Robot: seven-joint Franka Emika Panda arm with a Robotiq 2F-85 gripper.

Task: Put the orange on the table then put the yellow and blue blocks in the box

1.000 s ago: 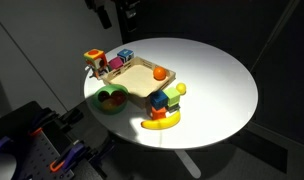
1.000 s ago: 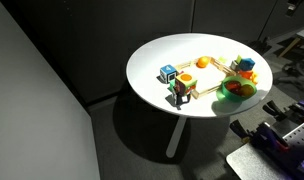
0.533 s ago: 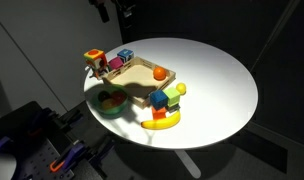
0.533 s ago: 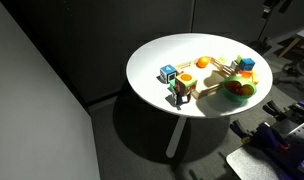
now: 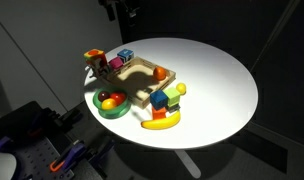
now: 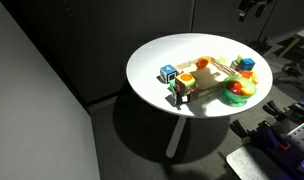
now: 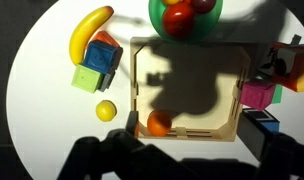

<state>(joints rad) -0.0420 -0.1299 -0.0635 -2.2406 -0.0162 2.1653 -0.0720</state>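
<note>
**Exterior view.** The gripper (image 5: 122, 8) hangs high over the far left edge of the table (image 5: 222, 90), well apart from every object. Its opening cannot be read from here. The orange (image 5: 159, 72) lies inside the box (image 5: 140, 98), against the far right wall, so it has to come out before anything goes in. A blue block (image 5: 125, 56) stands on the tabletop just beyond the box's far corner, a green bowl (image 5: 112, 103) sits near left, and a banana (image 5: 162, 123) lies near right.

**Exterior view, opposite side.** The orange shows in the box's far left corner, with the blue block further left.

**Wrist view.** The camera looks straight down at the box, with the orange in its lower left corner. The lemon (image 7: 107, 110) rests outside, near that corner. The gripper's fingers (image 7: 102, 158) stand wide apart with nothing between them, apparently poised to descend on the orange.
</note>
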